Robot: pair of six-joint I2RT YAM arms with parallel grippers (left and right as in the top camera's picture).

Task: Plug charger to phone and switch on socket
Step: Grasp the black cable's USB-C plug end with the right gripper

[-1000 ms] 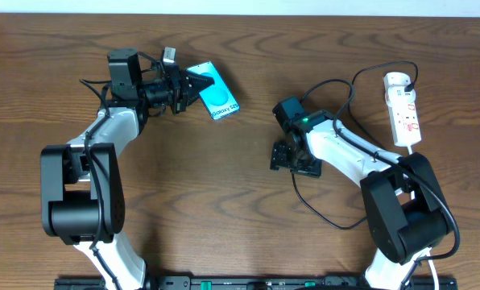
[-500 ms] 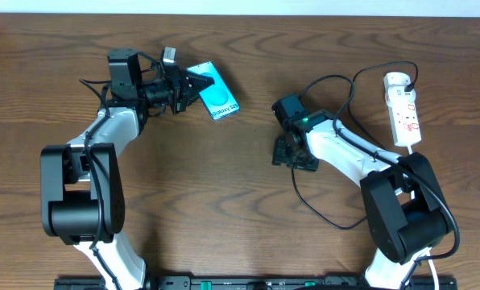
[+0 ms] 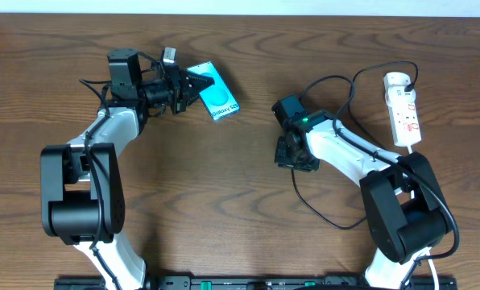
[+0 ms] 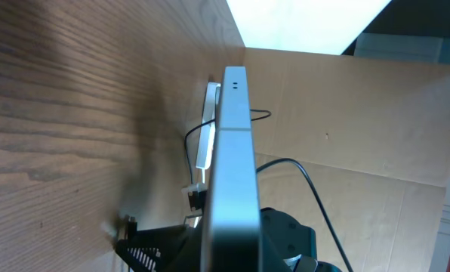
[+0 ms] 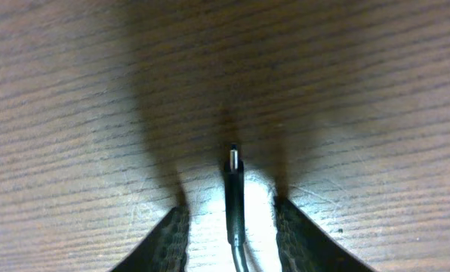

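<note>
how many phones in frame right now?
1. The phone lies upper left of centre in the overhead view, one end clamped by the left gripper. No other shows in any view.

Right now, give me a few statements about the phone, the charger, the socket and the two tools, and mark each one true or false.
1. The left tool grips the phone. True.
2. The charger tip is plugged into the phone. False: it lies on the table under the right tool, well away from the phone.
3. The right tool has clamped the charger tip. False: its fingers stand on either side of the tip, with a gap showing on each side.
4. The socket lies to the right of the right tool. True.
</note>
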